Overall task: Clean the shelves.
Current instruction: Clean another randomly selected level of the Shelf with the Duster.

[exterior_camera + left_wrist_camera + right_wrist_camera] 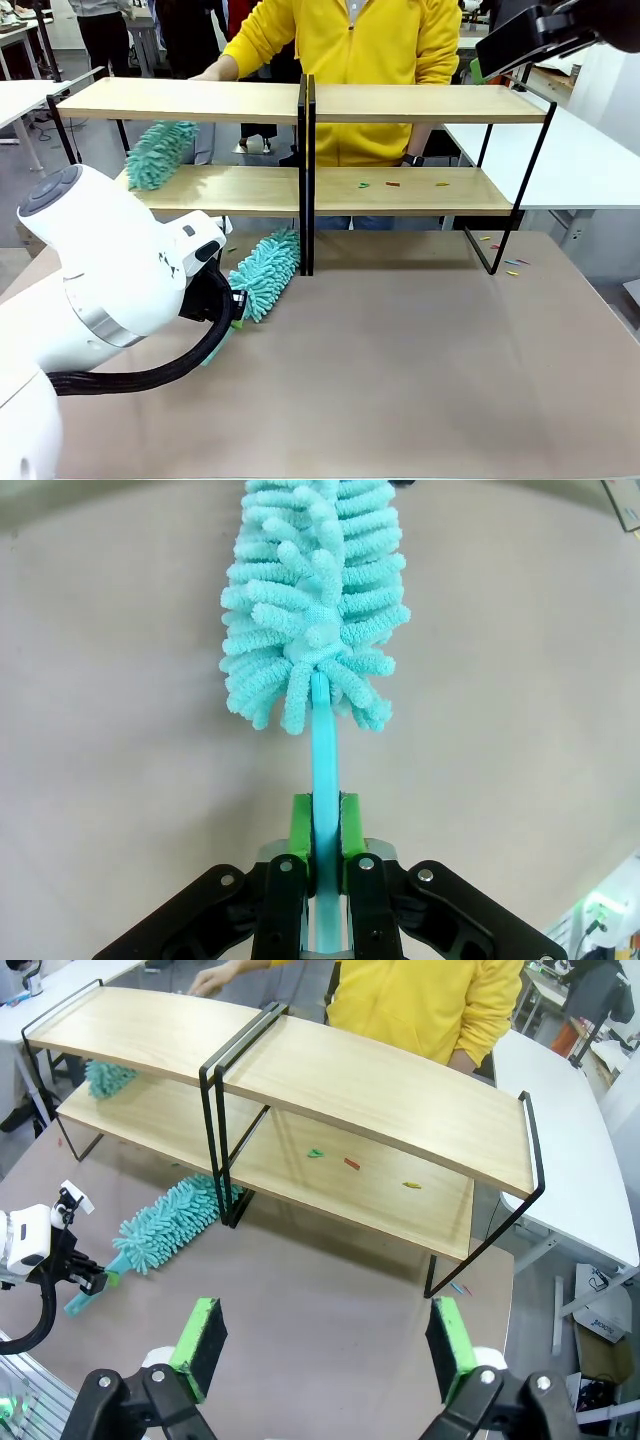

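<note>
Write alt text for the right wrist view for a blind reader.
The open right gripper hovers over a brown table, facing the shelves, two joined wooden racks with coloured scraps on one lower board. The left gripper holds a teal duster at their foot; a person in yellow stands behind.

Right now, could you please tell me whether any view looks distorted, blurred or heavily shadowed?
Right wrist view: wide-angle bowing bends the shelves into curves; front view: straight, sharp, evenly lit, with soft shadow beneath them on the table; left wrist view: teal duster crisp, shelf shadow arched at top.
</note>
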### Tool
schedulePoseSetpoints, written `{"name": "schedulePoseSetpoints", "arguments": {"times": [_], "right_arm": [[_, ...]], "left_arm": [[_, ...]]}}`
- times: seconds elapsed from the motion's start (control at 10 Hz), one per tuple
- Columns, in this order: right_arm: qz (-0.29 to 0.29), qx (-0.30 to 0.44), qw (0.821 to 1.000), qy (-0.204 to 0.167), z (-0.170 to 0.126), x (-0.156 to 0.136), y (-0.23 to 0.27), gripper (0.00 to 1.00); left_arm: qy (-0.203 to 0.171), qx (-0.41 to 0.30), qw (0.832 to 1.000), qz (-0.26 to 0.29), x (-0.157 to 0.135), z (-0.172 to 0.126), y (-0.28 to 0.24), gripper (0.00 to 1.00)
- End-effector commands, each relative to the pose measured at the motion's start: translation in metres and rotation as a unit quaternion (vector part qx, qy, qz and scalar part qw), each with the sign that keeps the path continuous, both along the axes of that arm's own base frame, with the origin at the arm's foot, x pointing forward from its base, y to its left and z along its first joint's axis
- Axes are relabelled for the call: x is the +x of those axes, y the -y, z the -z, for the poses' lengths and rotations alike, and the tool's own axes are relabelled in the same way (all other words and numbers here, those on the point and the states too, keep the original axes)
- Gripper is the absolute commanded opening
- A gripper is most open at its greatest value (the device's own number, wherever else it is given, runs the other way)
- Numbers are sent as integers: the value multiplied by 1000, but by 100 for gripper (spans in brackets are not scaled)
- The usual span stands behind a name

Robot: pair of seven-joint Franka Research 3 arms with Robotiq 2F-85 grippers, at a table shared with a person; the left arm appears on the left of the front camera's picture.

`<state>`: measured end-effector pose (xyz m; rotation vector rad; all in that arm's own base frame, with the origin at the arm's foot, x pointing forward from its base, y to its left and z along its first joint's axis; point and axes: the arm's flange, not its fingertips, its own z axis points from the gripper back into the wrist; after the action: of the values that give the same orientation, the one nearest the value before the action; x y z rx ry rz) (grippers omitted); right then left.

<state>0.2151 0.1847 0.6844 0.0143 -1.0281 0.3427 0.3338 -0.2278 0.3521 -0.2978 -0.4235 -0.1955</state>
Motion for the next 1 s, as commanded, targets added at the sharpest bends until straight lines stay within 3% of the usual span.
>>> {"name": "schedulePoseSetpoints", "arguments": {"times": [0.0, 0.2, 0.6, 0.9], "right_arm": [[3, 1, 1000, 1, 0, 0, 0, 100], [3, 1, 1000, 1, 0, 0, 0, 100], [3, 1, 1000, 1, 0, 0, 0, 100], [3, 1, 1000, 1, 0, 0, 0, 100]], "left_arm": [[17, -13, 1000, 5, -19, -1, -22, 0], [21, -5, 1000, -14, -14, -1, -27, 0], [38, 33, 991, -125, -3, -1, -35, 0], [27, 64, 980, -185, -5, -8, -41, 0]]}}
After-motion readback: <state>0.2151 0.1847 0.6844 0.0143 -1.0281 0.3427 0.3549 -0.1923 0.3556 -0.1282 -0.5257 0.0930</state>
